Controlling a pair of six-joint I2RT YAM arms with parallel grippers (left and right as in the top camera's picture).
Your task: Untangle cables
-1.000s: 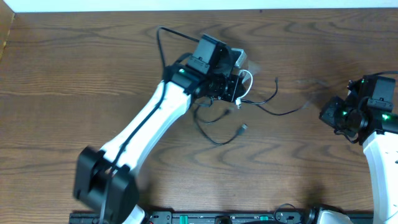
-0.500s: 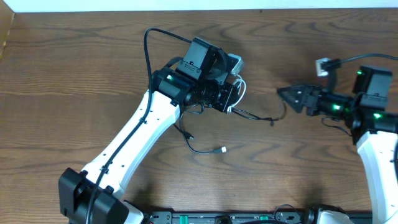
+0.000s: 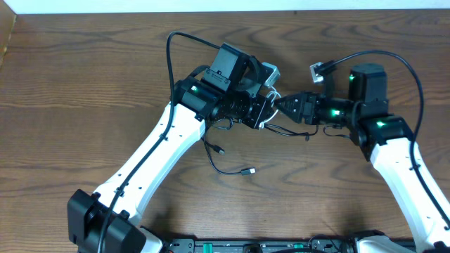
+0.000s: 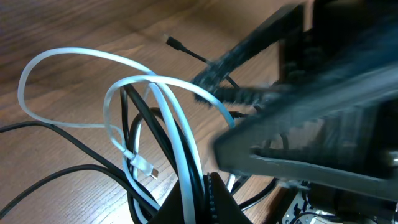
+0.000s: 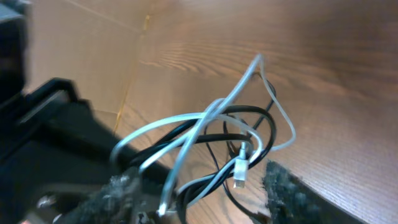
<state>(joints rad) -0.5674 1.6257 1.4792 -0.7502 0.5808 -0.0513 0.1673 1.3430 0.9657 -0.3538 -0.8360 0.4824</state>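
At the bottom centre of the left wrist view the left gripper [image 4: 202, 190] is clamped on the bunched white cable [image 4: 186, 149] and black cable [image 4: 189, 53], their loops hanging above the table [image 3: 84, 70]. The right gripper [image 5: 199, 186], jaws spread, flanks the tangle. I judge it is choosing a strand and must close on one alone, though blur perhaps hides any contact.

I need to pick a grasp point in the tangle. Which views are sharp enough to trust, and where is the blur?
Overhead: sharp, evenly lit, no glare. Left wrist: white cable and black cable are crisp, but the right gripper is a dark smear across the right side. Right wrist: both cables are readable, its own fingers are fuzzy along the bottom, and the left arm is a dark blur.
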